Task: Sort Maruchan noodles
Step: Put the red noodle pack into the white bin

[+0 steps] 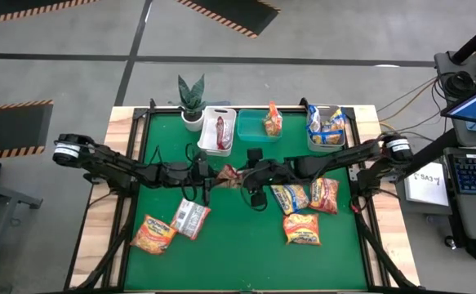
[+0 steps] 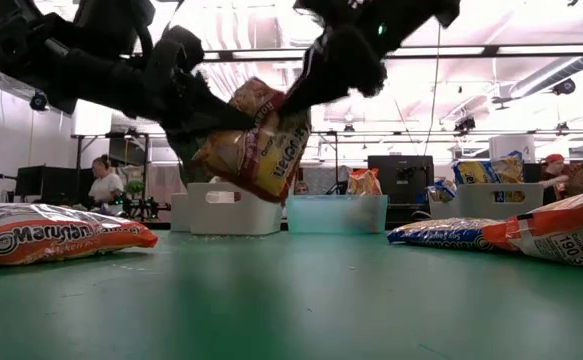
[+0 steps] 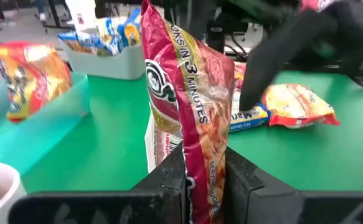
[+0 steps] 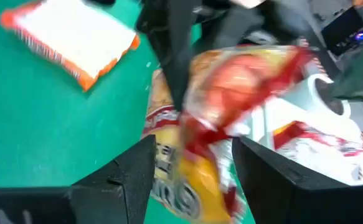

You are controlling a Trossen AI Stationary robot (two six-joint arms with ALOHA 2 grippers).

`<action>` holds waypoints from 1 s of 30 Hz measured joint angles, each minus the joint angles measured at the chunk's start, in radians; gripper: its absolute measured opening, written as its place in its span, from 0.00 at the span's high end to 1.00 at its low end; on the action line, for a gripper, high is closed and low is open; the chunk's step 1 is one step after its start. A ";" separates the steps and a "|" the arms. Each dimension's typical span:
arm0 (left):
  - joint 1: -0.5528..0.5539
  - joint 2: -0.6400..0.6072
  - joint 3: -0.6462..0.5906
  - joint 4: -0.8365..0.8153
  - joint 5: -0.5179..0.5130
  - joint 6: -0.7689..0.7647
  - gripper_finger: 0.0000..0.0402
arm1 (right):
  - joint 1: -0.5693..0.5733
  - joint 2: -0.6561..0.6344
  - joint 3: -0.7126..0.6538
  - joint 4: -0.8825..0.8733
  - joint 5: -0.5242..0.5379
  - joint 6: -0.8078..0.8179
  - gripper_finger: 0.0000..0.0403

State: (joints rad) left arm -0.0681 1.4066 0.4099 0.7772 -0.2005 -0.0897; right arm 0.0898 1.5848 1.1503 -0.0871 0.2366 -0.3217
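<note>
Green felt covers the table, where we count three bins along its far edge and five loose packets nearer us. Above the table's middle, both grippers are at one red-and-yellow crinkly packet, lettered "3 MINUTES": left gripper pinching its lower edge, right gripper opening at the opposite end. "Maruchan" reads on another.

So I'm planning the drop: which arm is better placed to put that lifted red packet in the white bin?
Left, probably. The left gripper is clamped on the red packet, the white bin lies on its side of centre; the right gripper merely meets the packet.
</note>
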 joint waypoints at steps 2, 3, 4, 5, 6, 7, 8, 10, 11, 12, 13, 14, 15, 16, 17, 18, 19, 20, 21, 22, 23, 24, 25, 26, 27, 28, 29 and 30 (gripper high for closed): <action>0.000 -0.045 0.000 -0.029 -0.021 0.027 0.90 | -0.011 -0.040 0.000 -0.016 0.001 0.020 0.50; 0.000 -0.071 0.000 -0.041 -0.041 0.046 0.90 | -0.019 -0.063 0.000 -0.026 0.004 0.036 0.50; 0.000 -0.099 0.000 -0.059 -0.066 0.064 0.90 | -0.026 -0.081 0.000 -0.031 0.012 0.049 0.50; 0.000 -0.126 0.000 -0.078 -0.094 0.083 0.90 | -0.033 -0.099 0.000 -0.030 0.027 0.065 0.50; 0.000 -0.152 0.000 -0.092 -0.127 0.108 0.90 | -0.040 -0.119 0.000 -0.033 0.043 0.076 0.50; 0.001 -0.176 0.000 -0.104 -0.166 0.135 0.90 | -0.046 -0.140 0.000 -0.038 0.062 0.089 0.50; 0.001 -0.202 0.000 -0.118 -0.209 0.164 0.90 | -0.050 -0.157 0.000 -0.036 0.080 0.097 0.50; 0.004 -0.248 0.001 -0.136 -0.312 0.231 0.90 | -0.059 -0.193 0.000 -0.038 0.106 0.116 0.50; 0.008 -0.267 0.004 -0.147 -0.373 0.261 0.90 | -0.064 -0.208 0.000 -0.042 0.108 0.122 0.50; 0.012 -0.286 0.007 -0.156 -0.437 0.290 0.90 | -0.066 -0.221 -0.001 -0.042 0.108 0.128 0.50; 0.017 -0.301 0.010 -0.161 -0.508 0.319 0.90 | -0.070 -0.231 -0.002 -0.042 0.108 0.138 0.50; 0.024 -0.314 0.016 -0.161 -0.575 0.343 0.90 | -0.071 -0.243 -0.006 -0.044 0.108 0.147 0.50; 0.031 -0.326 0.024 -0.159 -0.642 0.364 0.90 | -0.072 -0.251 -0.009 -0.050 0.108 0.152 0.50; 0.041 -0.335 0.032 -0.158 -0.717 0.374 0.90 | -0.072 -0.256 -0.012 -0.050 0.108 0.159 0.50; 0.055 -0.340 0.041 -0.158 -0.790 0.374 0.90 | -0.072 -0.261 -0.016 -0.049 0.108 0.168 0.50; 0.071 -0.341 0.052 -0.169 -0.852 0.361 0.90 | -0.072 -0.266 -0.023 -0.054 0.108 0.173 0.50; 0.088 -0.344 0.064 -0.193 -0.879 0.345 0.90 | -0.072 -0.268 -0.031 -0.061 0.108 0.178 0.50; 0.103 -0.346 0.077 -0.228 -0.879 0.329 0.90 | -0.072 -0.268 -0.038 -0.058 0.107 0.184 0.50; 0.116 -0.347 0.094 -0.271 -0.858 0.308 0.90 | -0.073 -0.269 -0.048 -0.058 0.107 0.192 0.50; 0.130 -0.342 0.117 -0.317 -0.820 0.278 0.90 | -0.074 -0.272 -0.060 -0.068 0.107 0.192 0.50; 0.144 -0.336 0.143 -0.374 -0.784 0.242 0.90 | -0.076 -0.273 -0.072 -0.076 0.108 0.192 0.50; 0.159 -0.330 0.171 -0.452 -0.764 0.203 0.90 | -0.076 -0.274 -0.082 -0.077 0.108 0.193 0.50; 0.174 -0.319 0.201 -0.544 -0.752 0.158 0.90 | -0.078 -0.275 -0.094 -0.079 0.111 0.193 0.50; 0.190 -0.307 0.235 -0.636 -0.742 0.113 0.90 | -0.080 -0.278 -0.106 -0.084 0.121 0.193 0.50; 0.206 -0.295 0.270 -0.733 -0.718 0.061 0.90 | -0.082 -0.281 -0.118 -0.088 0.135 0.193 0.50; 0.221 -0.285 0.305 -0.832 -0.692 0.004 0.90 | -0.084 -0.283 -0.128 -0.087 0.149 0.192 0.50; 0.237 -0.270 0.340 -0.920 -0.656 -0.053 0.90 | -0.088 -0.287 -0.137 -0.083 0.163 0.191 0.50; 0.253 -0.253 0.377 -1.002 -0.607 -0.103 0.90 | -0.093 -0.291 -0.145 -0.088 0.176 0.190 0.50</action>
State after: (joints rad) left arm 0.1851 1.1536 0.7871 -0.2249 -0.8078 -0.1929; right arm -0.0034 1.2939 1.0053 -0.1749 0.4130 -0.1314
